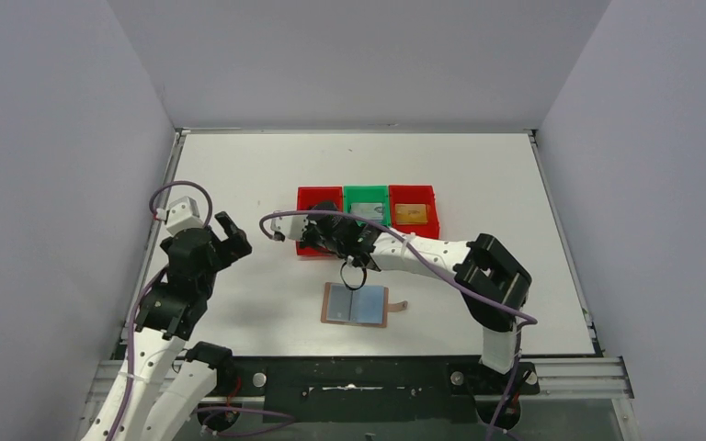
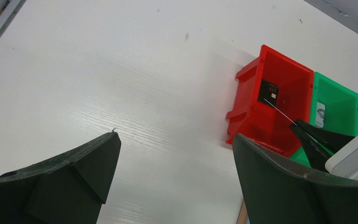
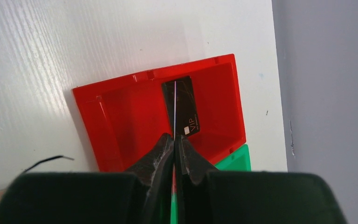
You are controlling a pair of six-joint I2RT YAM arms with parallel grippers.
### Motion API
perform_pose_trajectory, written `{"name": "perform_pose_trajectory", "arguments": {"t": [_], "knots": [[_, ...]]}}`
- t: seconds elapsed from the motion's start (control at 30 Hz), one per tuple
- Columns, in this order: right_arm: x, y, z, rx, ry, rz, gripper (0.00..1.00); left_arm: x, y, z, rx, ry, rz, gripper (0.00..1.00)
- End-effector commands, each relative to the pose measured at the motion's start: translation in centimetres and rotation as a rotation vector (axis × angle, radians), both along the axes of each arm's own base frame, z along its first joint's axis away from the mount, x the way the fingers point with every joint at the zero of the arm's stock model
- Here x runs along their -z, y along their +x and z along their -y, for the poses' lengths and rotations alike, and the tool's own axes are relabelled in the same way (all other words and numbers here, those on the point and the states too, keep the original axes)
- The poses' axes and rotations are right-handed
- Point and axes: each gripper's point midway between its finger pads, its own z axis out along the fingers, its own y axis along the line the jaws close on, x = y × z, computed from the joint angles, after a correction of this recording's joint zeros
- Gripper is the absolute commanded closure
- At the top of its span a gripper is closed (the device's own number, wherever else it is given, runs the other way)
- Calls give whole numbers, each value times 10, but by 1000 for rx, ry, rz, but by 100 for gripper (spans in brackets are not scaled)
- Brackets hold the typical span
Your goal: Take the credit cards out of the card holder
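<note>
White, faintly grained laminate covers the table (image 1: 239, 175). Toward its far side three open plastic bins stand in a row, walls touching: a glossy red bin (image 3: 121, 116) on the left, a green bin (image 1: 366, 192) in the middle and a second red bin (image 1: 427, 197) on the right.

On the near side of that row, the tan-brown leather card holder (image 1: 357, 304) lies opened flat on the table. Its pale blue inner pockets face up and a small strap tab (image 1: 403, 306) sticks out to its right. It lies well apart from both grippers, just nearer the bases than the right arm's wrist.

A black rectangular credit card (image 3: 189, 105) printed "VIP" lies inside the left red bin, directly beyond the right gripper (image 3: 174, 136). A silver-grey card (image 1: 365, 211) lies in the green bin and a gold-orange card (image 1: 411, 213) in the right red bin.

The right gripper's dark, wedge-shaped fingers are pressed together over the left red bin. They pinch a thin sheet (image 3: 175, 107) seen only edge-on, as a pale straight line reaching out past the tips above the black card. It looks card-like, but its face and colour cannot be told.

The left gripper (image 2: 175, 135) hangs over bare table to the left of the bins, its matte black fingers spread wide and holding nothing.
</note>
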Motion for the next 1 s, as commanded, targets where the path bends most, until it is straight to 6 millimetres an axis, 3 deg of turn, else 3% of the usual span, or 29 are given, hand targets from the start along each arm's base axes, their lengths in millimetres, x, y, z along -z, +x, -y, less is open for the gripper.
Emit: {"name": "perform_pose_trajectory", "arguments": {"t": [0.0,0.37,0.97], "knots": [[-26,20,-10,-12,17,82,100,-13,1,-13,-74,3,49,7],[-5,52,-4,34,-66,126,100,-16,-1,-20,-104,0,62,7],[25,98,-10,23,-112,207,98,-18,-2,-25,-117,-7,77,7]]}}
